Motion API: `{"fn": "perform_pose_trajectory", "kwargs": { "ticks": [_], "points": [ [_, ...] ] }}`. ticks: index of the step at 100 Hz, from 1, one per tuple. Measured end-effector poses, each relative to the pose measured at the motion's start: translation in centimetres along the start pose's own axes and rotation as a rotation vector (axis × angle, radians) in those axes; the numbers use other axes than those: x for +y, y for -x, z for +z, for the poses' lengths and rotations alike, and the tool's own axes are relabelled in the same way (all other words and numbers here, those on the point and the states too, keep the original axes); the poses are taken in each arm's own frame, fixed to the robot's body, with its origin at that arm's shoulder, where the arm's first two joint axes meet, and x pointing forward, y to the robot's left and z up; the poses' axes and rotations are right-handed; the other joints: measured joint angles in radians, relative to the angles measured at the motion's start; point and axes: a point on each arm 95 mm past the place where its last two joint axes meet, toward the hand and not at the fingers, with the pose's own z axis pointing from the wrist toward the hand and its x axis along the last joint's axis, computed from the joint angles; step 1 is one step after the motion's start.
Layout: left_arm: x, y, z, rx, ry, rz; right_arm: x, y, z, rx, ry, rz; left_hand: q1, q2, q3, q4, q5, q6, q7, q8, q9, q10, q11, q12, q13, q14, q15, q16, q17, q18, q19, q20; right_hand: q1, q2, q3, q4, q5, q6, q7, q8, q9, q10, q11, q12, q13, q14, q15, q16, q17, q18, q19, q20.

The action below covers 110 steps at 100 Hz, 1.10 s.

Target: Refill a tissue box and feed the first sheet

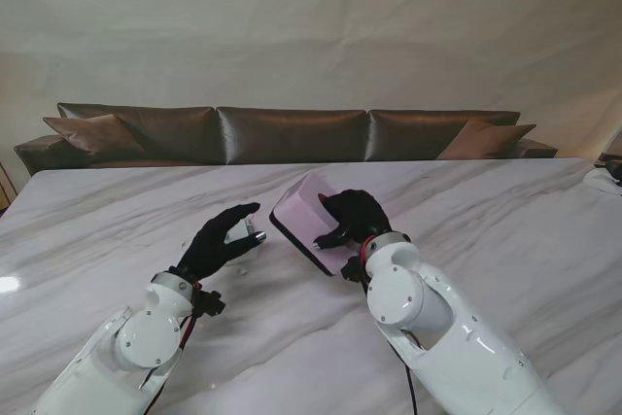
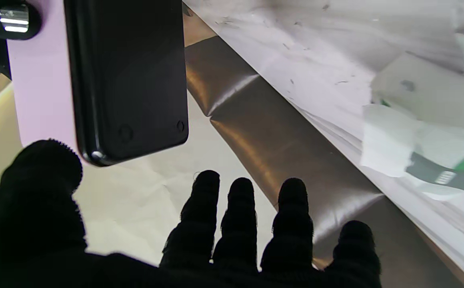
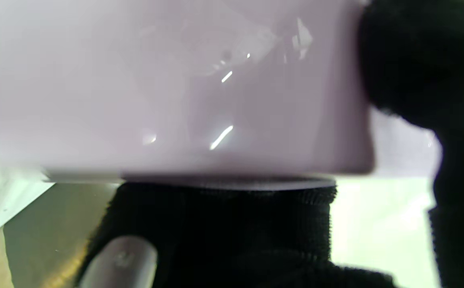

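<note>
Gloved right hand (image 1: 355,221) is clasping the tilted tissue box (image 1: 303,216); the spread, empty left hand (image 1: 222,238) beside it is best brought to its black base (image 2: 128,76).

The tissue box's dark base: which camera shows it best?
The left wrist view: the dark base shows large in the upper left, pink side beside it. The stand view shows only its edge under the right hand. The right wrist view shows only blurred pink side.

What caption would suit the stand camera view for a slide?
Right hand grips the tilted pink tissue box above the marble table; the open left hand waits beside it.
</note>
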Motion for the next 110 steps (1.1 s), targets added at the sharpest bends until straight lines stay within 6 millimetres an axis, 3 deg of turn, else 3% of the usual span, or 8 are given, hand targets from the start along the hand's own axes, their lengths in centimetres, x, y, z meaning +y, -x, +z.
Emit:
{"fn": "perform_pose_trajectory", "kwargs": {
  "ticks": [24,29,43,47,60,81,92,110],
  "points": [
    [1.1,-1.5,1.2,0.053,0.039,0.010,0.5,0.9,-2.0,-0.009,0.006,0.179,0.000,-0.001,0.000,0.000,-0.001,0.035,-0.058,-0.028,-0.012,0.013,-0.037,-0.026,-0.013,0.000,-0.009,0.000,-0.001,0.000,0.000,-0.031,0.005,0.000,-0.002,0.012,0.004,0.011,0.001,-0.001,0.000,0.008,0.001,0.000,0.000,0.008,0.001,0.002,0.000,0.010,0.002,0.021],
    [1.4,-1.6,1.3,0.057,0.043,0.009,0.4,1.1,-2.5,-0.012,0.024,0.191,0.000,-0.001,0.000,0.000,-0.012,0.043,-0.070,-0.039,-0.012,0.038,-0.051,-0.037,-0.013,0.000,-0.009,0.000,-0.001,0.000,0.000,-0.035,0.005,0.000,-0.002,0.009,0.004,0.012,0.003,-0.008,0.000,0.009,0.001,0.000,0.000,0.009,0.001,0.004,0.000,0.011,0.003,0.031],
    [2.3,-2.1,1.5,0.058,0.045,0.011,-0.1,1.6,-4.0,-0.008,0.080,0.267,0.000,-0.010,0.000,0.000,-0.023,0.069,-0.113,-0.064,-0.036,0.056,-0.109,-0.067,-0.028,0.000,-0.023,-0.002,-0.001,0.000,0.000,-0.035,0.036,0.012,-0.002,-0.100,0.004,0.023,0.016,-0.062,0.001,0.017,0.002,-0.001,0.000,0.017,0.001,0.009,0.000,0.019,0.003,0.043],
    [2.5,-2.2,1.5,0.057,0.045,0.012,-0.3,1.7,-4.4,-0.006,0.084,0.281,0.000,-0.010,0.000,0.000,-0.023,0.069,-0.115,-0.072,-0.048,0.079,-0.120,-0.074,-0.034,0.001,-0.017,-0.001,-0.002,0.000,0.000,-0.036,0.039,0.016,-0.002,-0.113,0.004,0.028,0.018,-0.070,0.001,0.019,0.002,-0.001,0.000,0.019,0.001,0.009,0.000,0.022,0.003,0.044],
    [3.4,-2.4,1.3,0.051,0.048,0.005,-1.2,2.1,-5.6,-0.004,0.115,0.335,0.000,-0.010,0.010,0.000,-0.024,0.075,-0.149,-0.087,-0.060,0.082,-0.144,-0.088,-0.035,0.001,-0.018,-0.007,-0.002,0.000,0.000,-0.036,0.041,0.025,0.006,-0.158,0.004,0.033,0.030,-0.086,0.001,0.023,0.002,-0.001,0.000,0.024,0.001,0.009,0.000,0.028,0.003,0.045],
    [4.8,-2.5,0.5,0.038,0.072,-0.027,-2.3,2.6,-7.0,-0.030,0.157,0.372,0.001,-0.010,0.027,0.003,-0.025,0.093,-0.187,-0.109,-0.060,0.082,-0.168,-0.105,-0.059,0.006,-0.023,-0.013,-0.002,0.000,0.000,-0.036,0.041,0.037,0.007,-0.181,0.004,0.033,0.052,-0.095,0.001,0.025,0.010,-0.001,0.000,0.026,0.001,0.012,0.000,0.030,0.004,0.046],
    [5.4,-2.7,-0.1,0.036,0.101,-0.068,-2.7,2.8,-7.1,-0.033,0.171,0.358,0.002,0.028,0.055,0.026,-0.025,0.105,-0.197,-0.112,-0.060,0.084,-0.176,-0.112,-0.059,0.008,-0.030,-0.014,-0.003,0.002,0.000,-0.036,0.041,0.041,0.009,-0.182,0.004,0.033,0.081,-0.104,0.001,0.026,0.024,-0.001,0.000,0.028,0.001,0.015,0.000,0.032,0.004,0.046],
    [6.2,-4.0,-1.3,0.089,0.181,-0.128,-3.9,3.3,-7.2,-0.062,0.188,0.370,-0.025,0.012,-0.013,0.006,-0.025,0.117,-0.199,-0.121,-0.060,0.091,-0.181,-0.112,-0.059,0.009,-0.033,-0.024,-0.009,0.016,0.000,-0.036,0.050,0.051,0.009,-0.201,0.004,0.041,0.078,-0.112,0.001,0.028,0.024,-0.001,0.000,0.029,0.002,0.025,0.000,0.034,0.004,0.046]
  ]
}}
